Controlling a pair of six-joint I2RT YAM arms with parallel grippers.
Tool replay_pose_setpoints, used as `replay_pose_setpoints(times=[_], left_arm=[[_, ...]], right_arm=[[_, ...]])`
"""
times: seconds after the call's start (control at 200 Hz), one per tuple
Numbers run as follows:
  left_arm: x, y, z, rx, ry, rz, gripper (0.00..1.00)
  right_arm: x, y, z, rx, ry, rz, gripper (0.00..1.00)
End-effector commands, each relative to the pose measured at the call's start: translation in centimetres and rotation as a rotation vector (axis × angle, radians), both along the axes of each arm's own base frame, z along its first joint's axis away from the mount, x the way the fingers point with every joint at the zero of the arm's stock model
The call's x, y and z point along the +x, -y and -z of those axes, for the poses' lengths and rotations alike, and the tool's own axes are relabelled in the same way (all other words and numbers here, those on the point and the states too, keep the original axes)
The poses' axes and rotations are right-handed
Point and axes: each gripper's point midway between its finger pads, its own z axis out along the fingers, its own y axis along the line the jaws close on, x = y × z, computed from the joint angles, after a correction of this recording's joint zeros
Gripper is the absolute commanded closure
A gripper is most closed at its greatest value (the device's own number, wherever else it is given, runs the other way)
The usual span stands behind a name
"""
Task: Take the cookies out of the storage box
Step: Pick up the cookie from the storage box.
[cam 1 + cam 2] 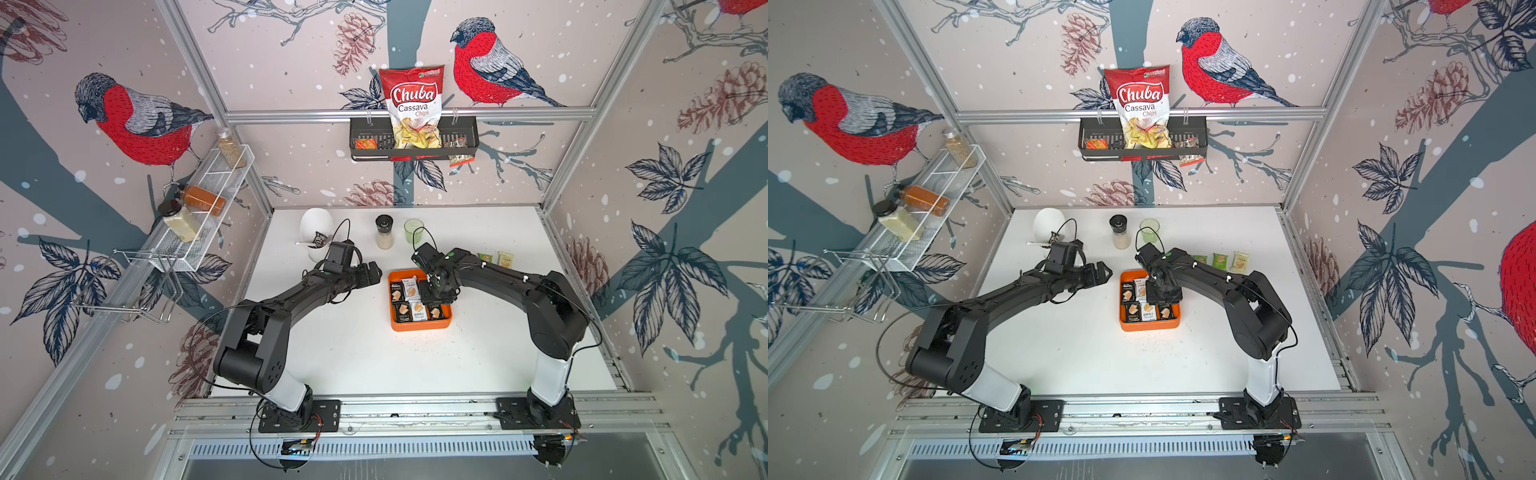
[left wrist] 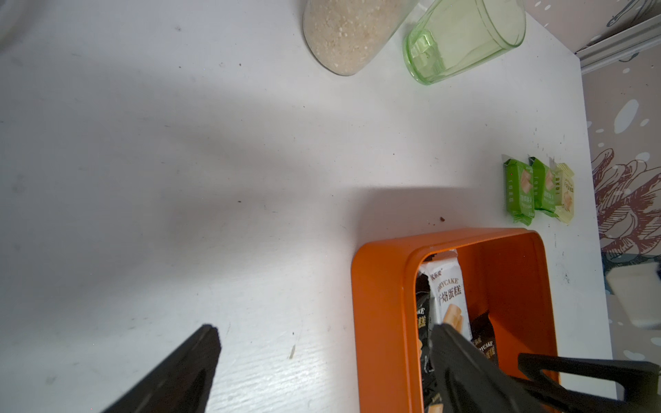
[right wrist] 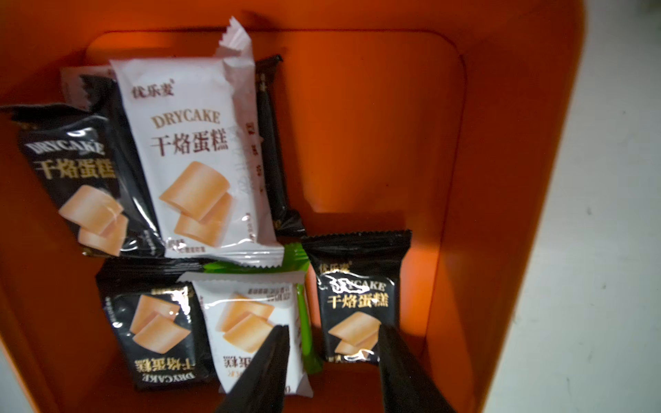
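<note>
On the left we see the left pincer (image 1: 376, 272) with its jaws spread wide, holding nothing, above the white counter (image 1: 353, 353) just beside the storage box (image 1: 419, 325). The orange box sits mid-counter with black and white cookies (image 1: 417, 309) lying flat inside, crowded toward its left side. The right pincer (image 3: 334, 329) reaches down into the box, jaws half open over a black packet (image 3: 357, 296) beside a white one. Farther right, three loose packets (image 1: 1221, 261), two green and one pale yellow, lie in a row on the counter outside the box.
</note>
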Motion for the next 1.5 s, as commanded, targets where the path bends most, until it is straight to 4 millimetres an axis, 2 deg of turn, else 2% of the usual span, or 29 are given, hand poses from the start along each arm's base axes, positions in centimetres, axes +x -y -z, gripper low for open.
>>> replay_pose_setpoints(times=[0.0,0.195,0.525,0.83,1.056,1.191,1.351,1.496], left_arm=[[0.3,0.1,-0.5,-0.002,0.024,0.006,0.04],[0.4,0.1,-0.6,-0.004,0.025,0.004,0.04],[0.2,0.1,-0.7,-0.002,0.025,0.000,0.04],[0.2,-0.2,-1.2,0.009,0.036,-0.003,0.04],[0.1,-0.3,-1.3,0.011,0.036,-0.005,0.04],[0.1,-0.3,-1.5,0.013,0.040,-0.006,0.04],[0.1,-0.3,-1.4,0.015,0.040,-0.008,0.04],[0.1,-0.4,-1.3,0.014,0.038,-0.012,0.04]], right_arm=[[-0.2,1.0,0.3,-0.046,-0.004,0.024,0.54],[-0.8,0.7,1.3,-0.031,-0.033,0.013,0.52],[-1.2,1.0,2.8,-0.083,-0.052,0.008,0.38],[-0.9,0.9,4.4,-0.100,-0.058,0.003,0.36],[-0.7,1.4,5.3,-0.132,-0.054,-0.003,0.37],[-0.6,1.4,5.6,-0.139,-0.052,-0.006,0.42],[-0.2,1.3,5.1,-0.136,-0.037,-0.004,0.50],[0.5,1.3,4.2,-0.131,-0.009,0.003,0.53]])
